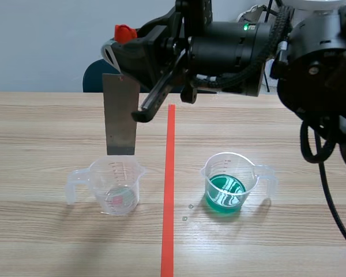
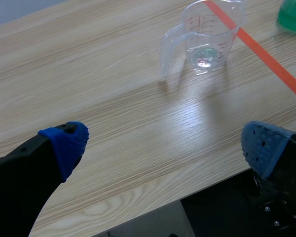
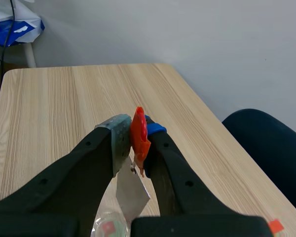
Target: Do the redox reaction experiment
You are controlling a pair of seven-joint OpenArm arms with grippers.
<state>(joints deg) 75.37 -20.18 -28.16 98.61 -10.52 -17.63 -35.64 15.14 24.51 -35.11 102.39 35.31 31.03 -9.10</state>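
My right gripper [image 1: 122, 53] is raised over the table's left half and is shut on the red-tabbed top of a grey metal strip [image 1: 121, 115]. The strip hangs straight down, its lower end just above the rim of a clear measuring cup [image 1: 116, 186] with a little liquid at its bottom. In the right wrist view the strip [image 3: 130, 190] and its red tab [image 3: 139, 136] sit between my fingers, with that cup [image 3: 108, 228] below. A second cup [image 1: 228, 183] holds green liquid. My left gripper [image 2: 163, 143] is open over the table's near edge, well short of the clear cup [image 2: 207, 37].
An orange-red tape line [image 1: 169, 190] runs between the two cups. A dark blue chair back [image 1: 98, 75] stands beyond the far table edge. The green cup [image 2: 293, 15] shows past the tape in the left wrist view. A few droplets [image 1: 187, 212] lie near the green cup.
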